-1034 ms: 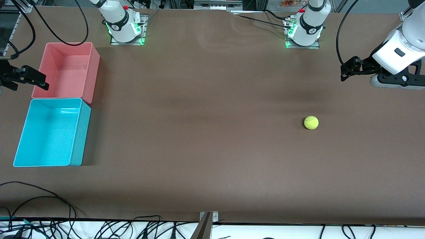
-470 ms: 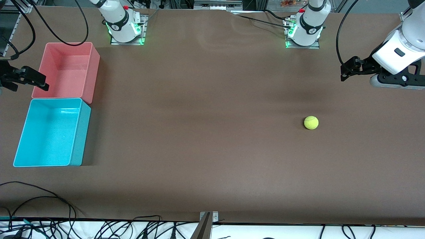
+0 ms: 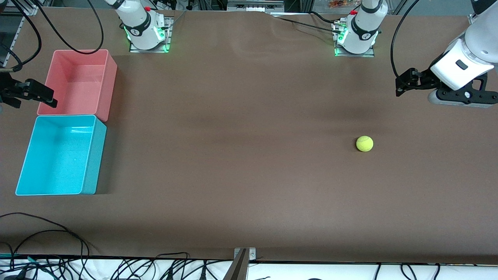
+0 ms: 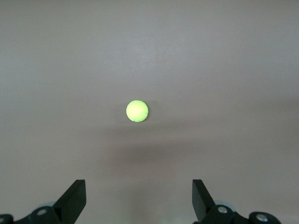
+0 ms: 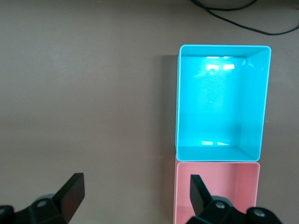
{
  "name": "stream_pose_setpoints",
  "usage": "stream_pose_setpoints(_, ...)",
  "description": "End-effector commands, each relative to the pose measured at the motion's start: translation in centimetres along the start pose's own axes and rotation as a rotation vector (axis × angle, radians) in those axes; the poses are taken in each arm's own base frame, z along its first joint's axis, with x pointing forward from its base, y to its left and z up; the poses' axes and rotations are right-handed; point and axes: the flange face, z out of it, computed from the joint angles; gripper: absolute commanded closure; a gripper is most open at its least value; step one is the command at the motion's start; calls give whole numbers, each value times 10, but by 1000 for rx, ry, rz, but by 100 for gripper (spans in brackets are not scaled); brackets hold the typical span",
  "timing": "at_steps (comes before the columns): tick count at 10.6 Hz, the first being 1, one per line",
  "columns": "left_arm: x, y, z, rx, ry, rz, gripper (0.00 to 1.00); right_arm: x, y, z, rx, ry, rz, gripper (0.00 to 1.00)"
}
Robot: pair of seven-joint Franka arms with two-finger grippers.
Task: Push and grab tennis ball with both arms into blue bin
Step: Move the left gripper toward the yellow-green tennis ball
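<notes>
The tennis ball (image 3: 364, 143) lies alone on the brown table toward the left arm's end; it also shows in the left wrist view (image 4: 137, 111). My left gripper (image 3: 402, 83) hangs open and empty above the table, well apart from the ball; its jaws (image 4: 138, 200) stand wide. The blue bin (image 3: 62, 155) stands empty at the right arm's end and also shows in the right wrist view (image 5: 222, 102). My right gripper (image 3: 52, 97) is open and empty, up over the edge of the pink bin; in its own view (image 5: 135, 196) both bins show below it.
A pink bin (image 3: 78, 81) stands empty, touching the blue bin on the side farther from the front camera; it also shows in the right wrist view (image 5: 217, 191). Both arm bases (image 3: 146, 35) (image 3: 356, 35) stand at the table's back edge. Cables hang along the front edge (image 3: 46, 233).
My left gripper has shifted slightly toward the table's middle, with its wrist turning a little. The ball, the bins and the right gripper have hardly moved.
</notes>
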Motion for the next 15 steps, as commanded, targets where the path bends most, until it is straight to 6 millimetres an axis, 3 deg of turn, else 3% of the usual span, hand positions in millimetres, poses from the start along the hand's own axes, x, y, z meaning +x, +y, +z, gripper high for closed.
stream_pose_setpoints(1, 2, -6, 4, 8, -5, 3, 0, 3, 2, -3, -16, 15, -9, 0)
stream_pose_setpoints(4, 6, -11, 22, 21, -19, -6, 0, 3, 0, -2, -13, 14, -11, 0)
stream_pose_setpoints(6, 4, -22, 18, 19, -10, -26, 0, 3, 0, -2, -15, 14, -12, 0)
stream_pose_setpoints(8, 5, -26, 42, 21, -51, -47, 0, 4, 0, 0, -16, 12, -12, 0)
stream_pose_setpoints(11, 8, -38, 57, 11, -33, -48, 0, 6, 1, 1, -15, 17, -11, 0)
stream_pose_setpoints(15, 16, -39, 90, 12, 16, -49, 0, 7, 0, 2, -12, 20, -13, 0)
